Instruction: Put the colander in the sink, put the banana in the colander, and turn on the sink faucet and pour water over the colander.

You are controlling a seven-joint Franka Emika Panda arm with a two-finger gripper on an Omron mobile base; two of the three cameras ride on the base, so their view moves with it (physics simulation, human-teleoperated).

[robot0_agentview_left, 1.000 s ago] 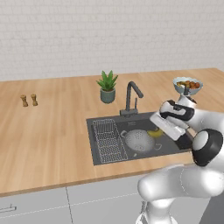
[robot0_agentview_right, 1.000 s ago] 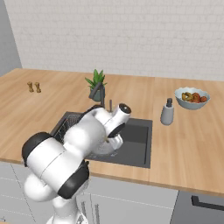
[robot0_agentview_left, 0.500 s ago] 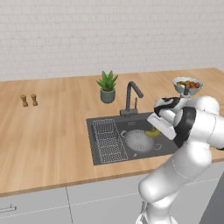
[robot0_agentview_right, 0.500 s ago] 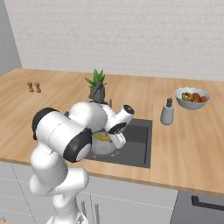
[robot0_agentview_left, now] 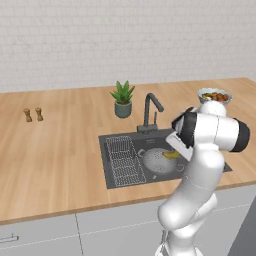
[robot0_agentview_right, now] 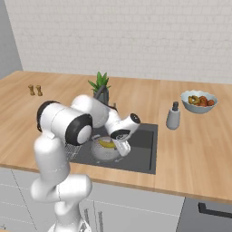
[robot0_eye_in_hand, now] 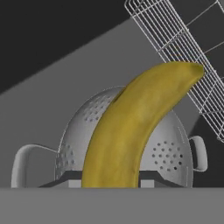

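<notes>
You're in the middle step here: the colander (robot0_eye_in_hand: pixel 127 144) is already sitting in the sink (robot0_agentview_left: pixel 112 147), just beside the wire rack (robot0_agentview_left: pixel 125 160), and you're bringing the banana (robot0_eye_in_hand: pixel 131 127) down over it. In the hand view the banana is rising from the bottom edge between the two small pale blocks that look like your fingertips and curving up toward one o'clock, with the perforated bowl right behind it and one handle showing at nine o'clock and the other at three. That reads as the gripper (robot0_agentview_right: pixel 123 147) pinching the banana's lower end, though the contact itself is hidden at the frame's edge.

From the left base view, the banana is showing yellow at about two o'clock inside the colander's rim. Whether it's touching the metal or hanging just above it, you can't tell from these angles.

Your next move, by my reading: lower a touch, spread the fingers so the banana is lying in the bowl, then lift clear. After that you're heading to the sink faucet (robot0_agentview_left: pixel 150 111), standing at twelve o'clock of the basin, just beside the potted plant (robot0_agentview_left: pixel 123 100). Its small side lever calls for a careful push.
</notes>
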